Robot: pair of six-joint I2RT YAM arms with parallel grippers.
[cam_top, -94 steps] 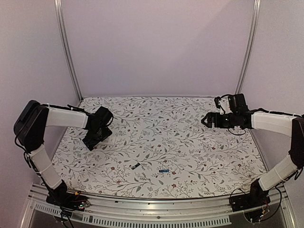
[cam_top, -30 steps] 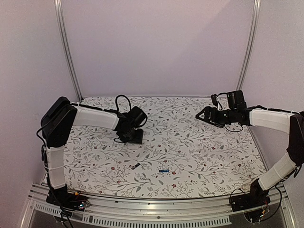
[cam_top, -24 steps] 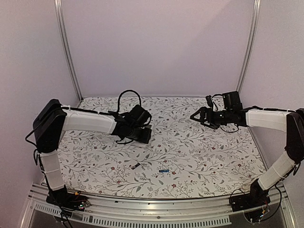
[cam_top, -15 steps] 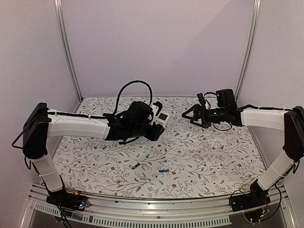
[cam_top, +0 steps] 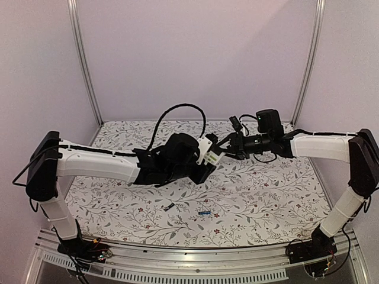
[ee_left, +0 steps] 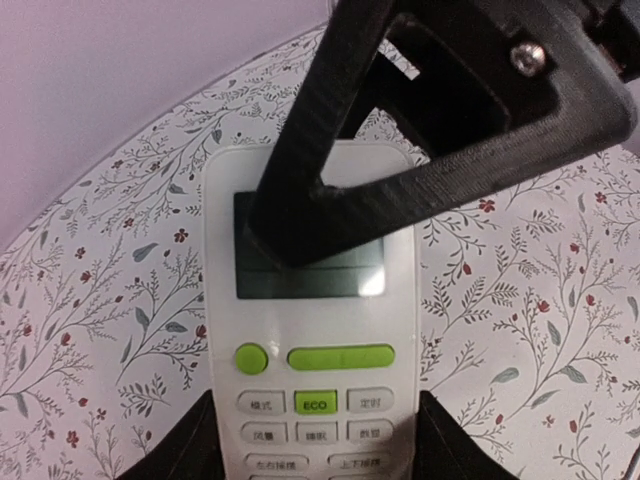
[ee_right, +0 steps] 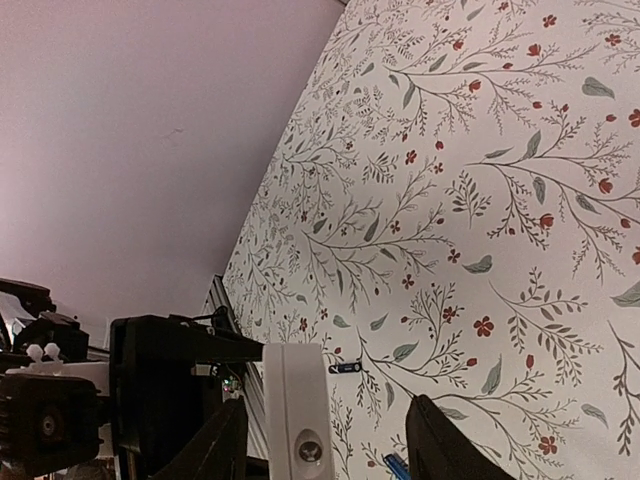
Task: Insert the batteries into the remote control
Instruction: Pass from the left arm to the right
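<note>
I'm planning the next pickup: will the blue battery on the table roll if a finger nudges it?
Probably, if nudged sideways: the blue battery is a slim cylinder lying flat on the patterned table. It looks tiny, so likely light and easily shifted. Nothing lies against it to stop it.

One blackish battery [cam_top: 169, 206] and one blue battery [cam_top: 205, 212] are lying on the counter [cam_top: 266, 195], two in all. One remote control [ee_left: 310, 330] is showing.
</note>
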